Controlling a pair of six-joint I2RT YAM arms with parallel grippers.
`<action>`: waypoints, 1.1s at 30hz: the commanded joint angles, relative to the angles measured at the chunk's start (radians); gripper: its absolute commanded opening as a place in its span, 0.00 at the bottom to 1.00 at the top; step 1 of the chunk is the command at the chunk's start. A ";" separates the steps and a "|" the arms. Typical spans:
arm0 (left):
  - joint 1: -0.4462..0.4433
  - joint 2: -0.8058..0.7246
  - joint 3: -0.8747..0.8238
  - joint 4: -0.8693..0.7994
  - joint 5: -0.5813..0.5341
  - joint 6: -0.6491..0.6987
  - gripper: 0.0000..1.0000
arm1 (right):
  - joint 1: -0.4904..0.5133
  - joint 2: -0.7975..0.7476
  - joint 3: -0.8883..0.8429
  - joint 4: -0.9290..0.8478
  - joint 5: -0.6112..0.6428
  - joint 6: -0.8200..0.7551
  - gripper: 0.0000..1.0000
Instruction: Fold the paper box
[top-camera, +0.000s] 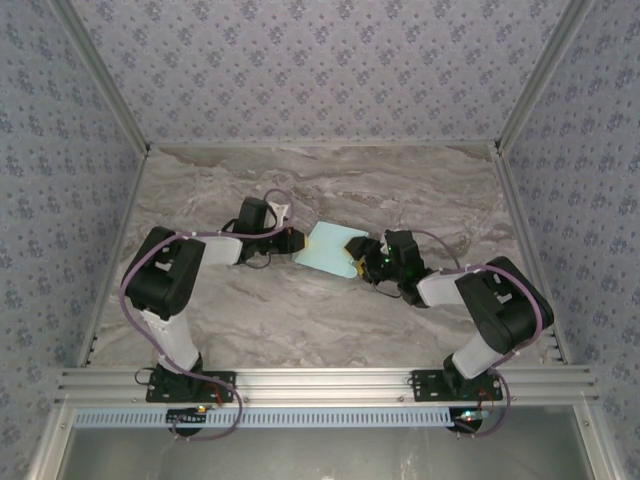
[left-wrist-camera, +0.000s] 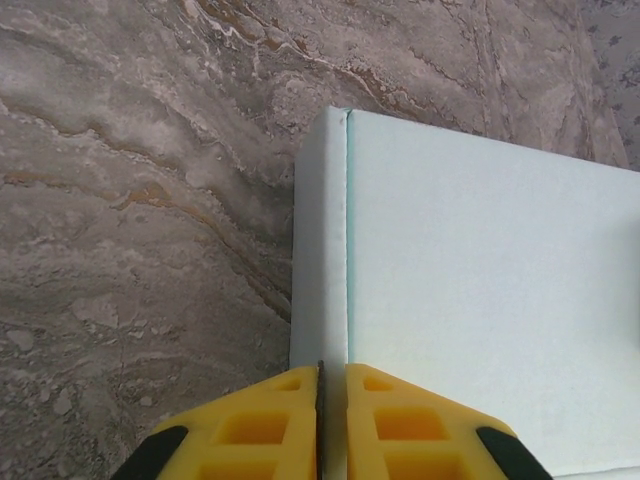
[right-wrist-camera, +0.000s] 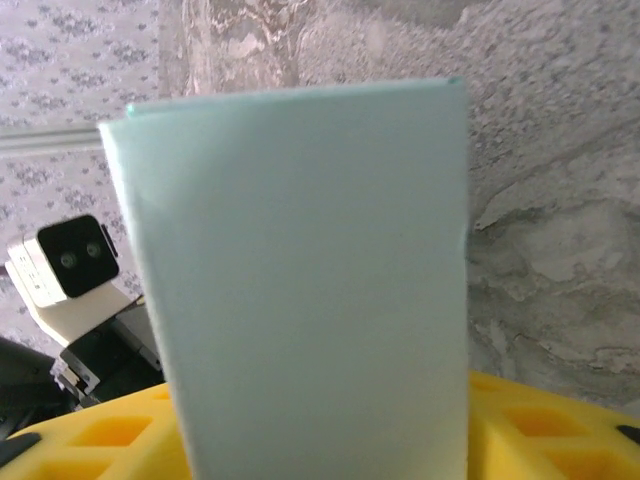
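Observation:
The paper box (top-camera: 328, 247) is a mint-green card box with upright sides in the middle of the marble table, held between both arms. My left gripper (top-camera: 296, 240) is at its left edge. In the left wrist view the yellow fingers (left-wrist-camera: 260, 430) are pinched on a narrow folded side strip of the paper box (left-wrist-camera: 480, 300), with my left gripper (left-wrist-camera: 333, 372) shut on that strip. My right gripper (top-camera: 358, 250) is at the box's right end. In the right wrist view the paper box (right-wrist-camera: 300, 280) stands between its yellow fingers (right-wrist-camera: 540, 430) and spans the whole gap of my right gripper (right-wrist-camera: 320, 410).
The marble tabletop (top-camera: 330, 180) lies open behind and in front of the box. Patterned walls (top-camera: 320, 60) close in the back and both sides. The left arm's wrist camera (right-wrist-camera: 70, 262) faces me beyond the box.

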 joint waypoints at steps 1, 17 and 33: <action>-0.001 0.017 -0.049 -0.088 -0.002 0.006 0.12 | 0.010 0.005 0.031 0.014 0.027 0.006 0.55; -0.022 -0.437 -0.369 0.280 -0.084 0.143 0.64 | -0.065 -0.178 0.088 -0.360 -0.210 -0.041 0.43; -0.448 -0.646 -0.574 0.437 -0.578 1.127 0.99 | -0.185 -0.263 0.289 -0.952 -0.497 -0.166 0.45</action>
